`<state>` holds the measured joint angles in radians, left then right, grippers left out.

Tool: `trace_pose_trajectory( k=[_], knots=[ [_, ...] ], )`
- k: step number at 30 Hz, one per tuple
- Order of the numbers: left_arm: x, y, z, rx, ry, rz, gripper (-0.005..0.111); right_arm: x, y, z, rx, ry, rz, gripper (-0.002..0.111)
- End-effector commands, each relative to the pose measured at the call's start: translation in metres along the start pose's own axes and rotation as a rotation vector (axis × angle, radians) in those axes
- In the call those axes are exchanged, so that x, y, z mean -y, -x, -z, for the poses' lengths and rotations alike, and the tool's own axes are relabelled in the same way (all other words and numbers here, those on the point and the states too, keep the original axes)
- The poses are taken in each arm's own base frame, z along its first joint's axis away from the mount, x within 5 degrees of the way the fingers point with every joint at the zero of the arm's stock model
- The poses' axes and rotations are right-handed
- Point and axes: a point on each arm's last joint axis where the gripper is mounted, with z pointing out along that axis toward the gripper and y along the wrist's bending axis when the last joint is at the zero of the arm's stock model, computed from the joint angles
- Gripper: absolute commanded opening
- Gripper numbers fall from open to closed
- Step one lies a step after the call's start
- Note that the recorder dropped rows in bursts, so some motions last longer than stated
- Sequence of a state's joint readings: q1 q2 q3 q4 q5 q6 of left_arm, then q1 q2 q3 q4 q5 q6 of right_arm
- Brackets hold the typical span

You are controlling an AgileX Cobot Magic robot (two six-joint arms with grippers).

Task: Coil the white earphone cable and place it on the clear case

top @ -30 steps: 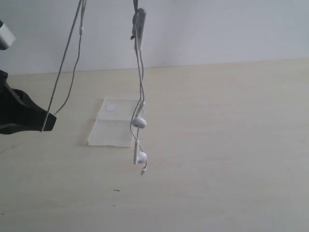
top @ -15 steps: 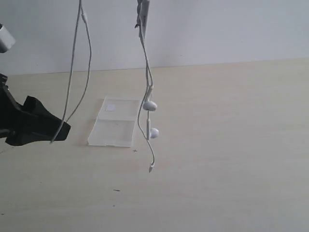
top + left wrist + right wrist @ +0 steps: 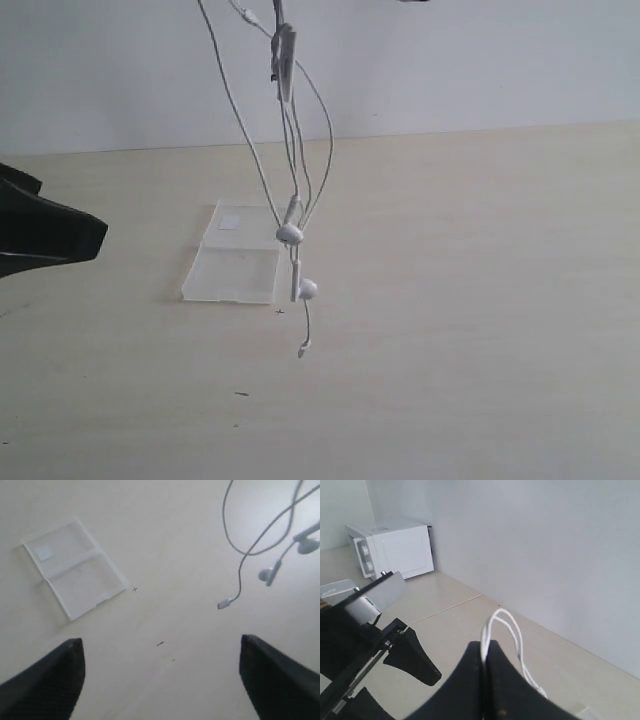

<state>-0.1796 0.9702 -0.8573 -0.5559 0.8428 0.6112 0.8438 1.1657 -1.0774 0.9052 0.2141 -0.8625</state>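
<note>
The white earphone cable [image 3: 290, 150] hangs in loops from above the frame, its inline remote [image 3: 284, 60] high up. Two earbuds [image 3: 290, 233] dangle just off the right edge of the clear case [image 3: 235, 262], and the plug [image 3: 302, 350] hangs lowest. My right gripper [image 3: 484, 647] is shut on the cable [image 3: 506, 627], with loops standing out past its tips; it is out of the exterior view. My left gripper [image 3: 95, 238] is at the left, open and holding nothing. Its wrist view shows the case [image 3: 75, 575], the earbuds [image 3: 270, 572] and the plug [image 3: 224, 603] beyond its fingers [image 3: 50, 685].
The case lies flat on a pale wooden table [image 3: 450, 300] in front of a white wall. In the right wrist view a white microwave [image 3: 390, 547] stands at the wall, and the left arm [image 3: 370, 645] shows as black and silver parts.
My left gripper has let go of the cable strand and drawn back to the left. The freed strand has swung over to hang with the rest beside the case.
</note>
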Motion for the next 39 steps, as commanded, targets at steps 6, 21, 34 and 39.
trace_pose_trajectory(
  k=[6, 21, 34, 39],
  knots=[
    [0.012, 0.021, 0.010, 0.255, -0.074, -0.177, 0.084, 0.004, -0.010, -0.017, -0.041, -0.012, 0.004, 0.000],
    [0.012, 0.026, 0.011, 0.304, -0.062, -0.215, 0.084, -0.003, -0.016, -0.032, -0.323, 0.110, 0.067, 0.000],
    [0.012, 0.025, 0.011, 0.300, -0.068, -0.214, 0.084, 0.005, 0.010, -0.048, -0.793, 0.161, 0.217, 0.000],
    [0.015, 0.024, 0.013, 0.296, -0.084, -0.217, 0.084, 0.008, 0.029, -0.065, -0.760, 0.151, 0.246, 0.000]
  ],
)
